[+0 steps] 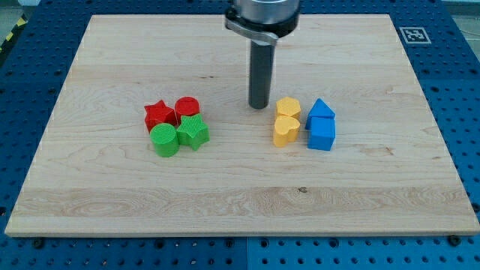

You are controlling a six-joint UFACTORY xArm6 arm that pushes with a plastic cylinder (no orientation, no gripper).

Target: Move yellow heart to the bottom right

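Observation:
The yellow heart (285, 130) lies right of the board's middle, touching a second yellow block (288, 107) just above it, whose shape looks like a hexagon. My tip (259, 106) rests on the board just left of the upper yellow block, up and to the left of the heart, a small gap away. The rod rises straight to the view's top.
Two blue blocks sit right of the yellow pair: a blue pointed block (320, 111) above a blue cube (322, 134). At the left is a cluster: red star (157, 115), red cylinder (187, 107), green cylinder (164, 140), green star (194, 132). The wooden board (240, 202) has blue pegboard around it.

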